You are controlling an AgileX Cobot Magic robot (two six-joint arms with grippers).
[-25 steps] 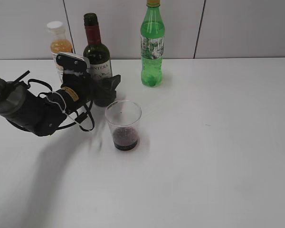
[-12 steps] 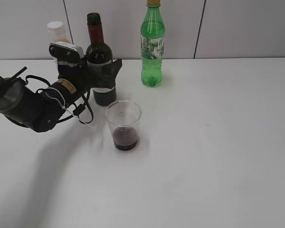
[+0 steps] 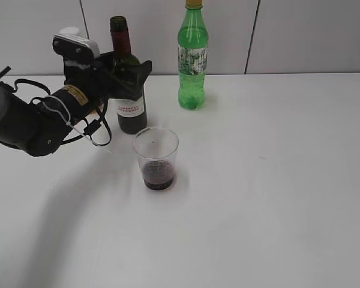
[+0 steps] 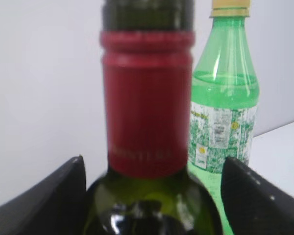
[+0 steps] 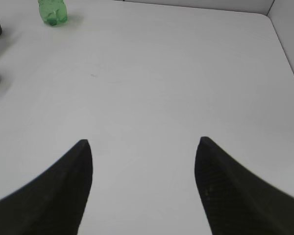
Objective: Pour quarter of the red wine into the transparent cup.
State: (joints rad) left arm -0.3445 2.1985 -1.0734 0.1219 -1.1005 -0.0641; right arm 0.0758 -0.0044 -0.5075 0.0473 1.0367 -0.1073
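Note:
The red wine bottle (image 3: 129,90) stands upright on the white table (image 3: 276,180), left of centre at the back. It has a dark red neck foil (image 4: 147,98) and a white label. My left gripper (image 3: 129,69) is open around the bottle's shoulder. In the left wrist view the left gripper (image 4: 154,161) has a black finger on each side of the glass, with a gap on the right side. The transparent cup (image 3: 156,157) stands just in front of the bottle with a little dark red wine in its bottom. My right gripper (image 5: 143,141) is open over bare table.
A tall green soda bottle (image 3: 192,57) stands at the back, right of the wine bottle. The white cap of an orange juice bottle (image 3: 69,31) peeks out behind my left wrist. A grey panelled wall closes off the back.
My left gripper has risen along the wine bottle from its body to its shoulder, and its jaws have spread wider. The cup and the right gripper have not moved.

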